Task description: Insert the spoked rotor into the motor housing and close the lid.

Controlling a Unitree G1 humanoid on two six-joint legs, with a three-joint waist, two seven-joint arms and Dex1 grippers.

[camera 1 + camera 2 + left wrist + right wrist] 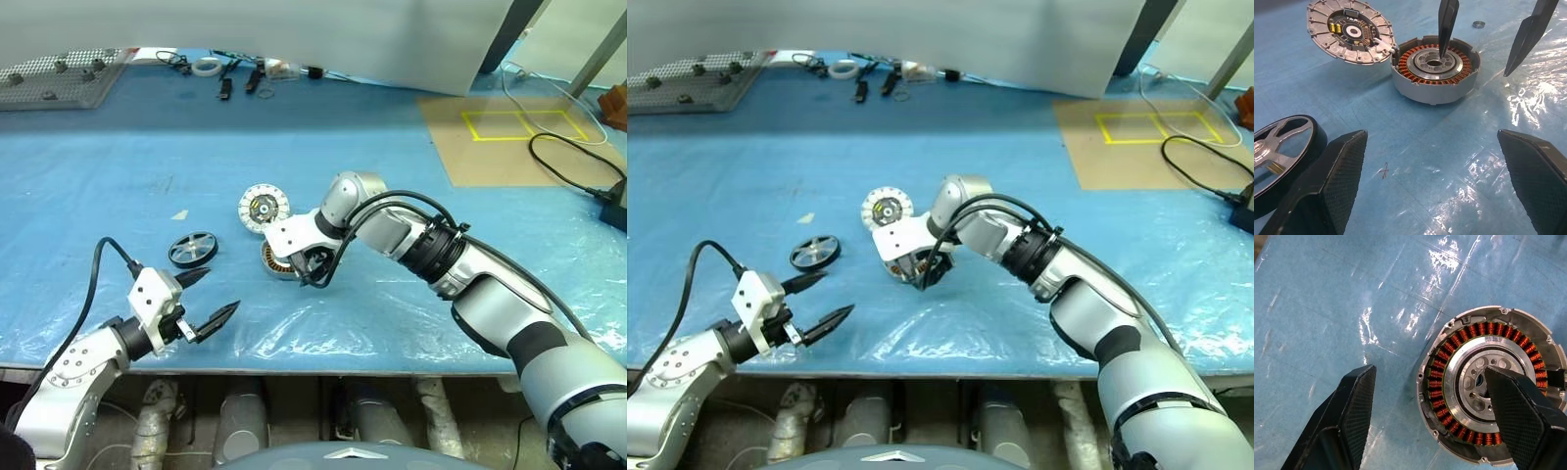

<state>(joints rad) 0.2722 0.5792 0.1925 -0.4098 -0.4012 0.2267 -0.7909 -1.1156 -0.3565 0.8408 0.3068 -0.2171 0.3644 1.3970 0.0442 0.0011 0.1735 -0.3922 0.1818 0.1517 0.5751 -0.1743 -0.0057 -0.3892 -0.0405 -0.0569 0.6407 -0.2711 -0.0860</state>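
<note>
Nearest, the left gripper (209,295) is hovering with jaws wide and empty, the spoked rotor (192,249) lying flat just beyond, while the right gripper (1425,418) is straddling the motor housing (1435,69) rim, jaws parted, lid (264,208) behind.

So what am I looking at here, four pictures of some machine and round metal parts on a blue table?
It is a two-armed humanoid robot. The two wide pictures come from cameras in its head, the two close ones from cameras on its wrists. On the blue table lie a shallow round metal motor housing with copper windings, a black spoked rotor wheel and a pale segmented round lid. The right gripper hangs over the housing, jaws open, one finger reaching into its silver hub. The left gripper hovers near the table edge, jaws open. Nothing is held.
</note>
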